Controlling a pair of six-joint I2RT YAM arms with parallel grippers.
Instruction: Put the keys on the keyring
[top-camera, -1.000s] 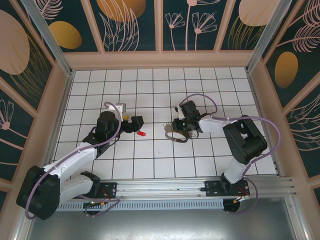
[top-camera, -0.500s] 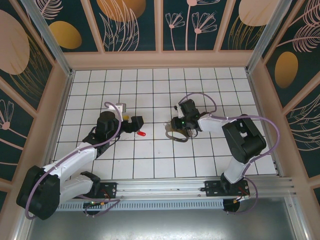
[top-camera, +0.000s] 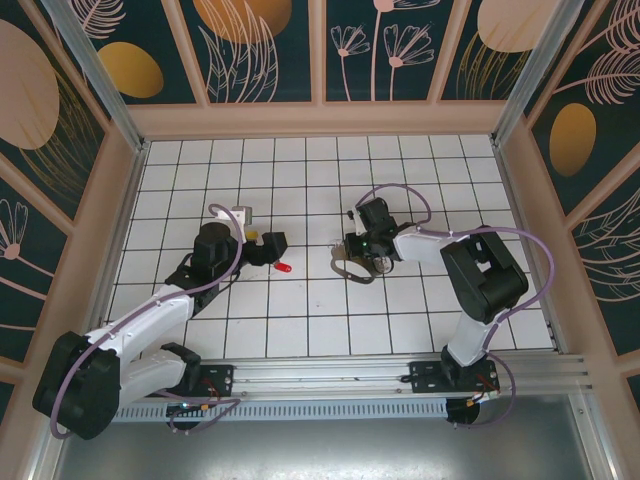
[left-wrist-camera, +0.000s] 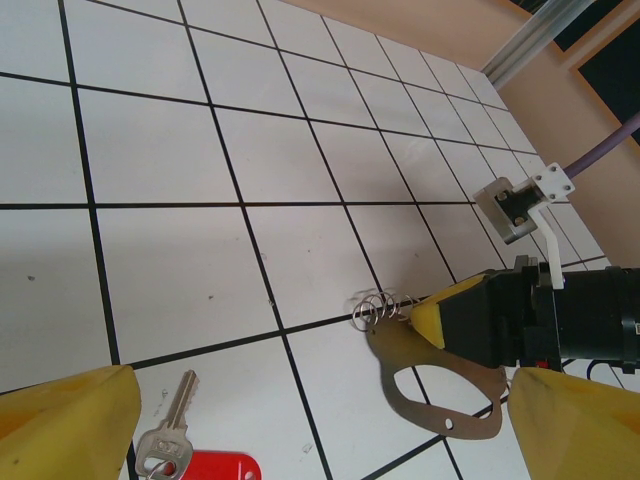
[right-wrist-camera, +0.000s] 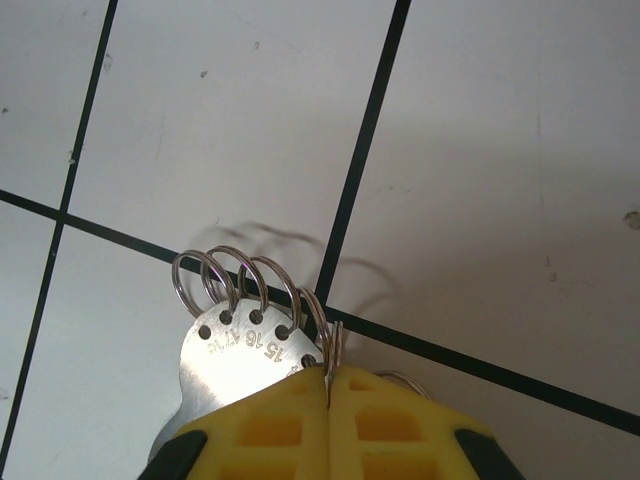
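Observation:
The key (left-wrist-camera: 172, 437), with its red plastic head (left-wrist-camera: 205, 466) and short silver blade, lies flat on the white tiles below my left gripper's (left-wrist-camera: 320, 440) wide-open yellow fingers (left-wrist-camera: 62, 418). From above, the key (top-camera: 284, 267) sits just in front of the open left gripper (top-camera: 270, 246). The keyring (left-wrist-camera: 440, 385) is a flat oval metal loop with several thin wire rings (left-wrist-camera: 384, 305) at one end, about one tile to the key's right. My right gripper (right-wrist-camera: 328, 375) is shut on one wire ring (right-wrist-camera: 335, 335) at the edge of the keyring plate (right-wrist-camera: 235, 355). Seen from overhead, the right gripper (top-camera: 356, 260) is at the keyring (top-camera: 349, 271).
The tiled floor (top-camera: 300, 320) is boxed in by tan walls, with the back wall (top-camera: 320, 120) several tiles away. An aluminium rail (top-camera: 330, 385) runs along the near edge. The right arm's elbow (top-camera: 485, 275) rises at the right.
My right gripper's jaws have shut on a wire ring of the keyring, and the gripper has edged slightly. The left arm and the key have not moved.

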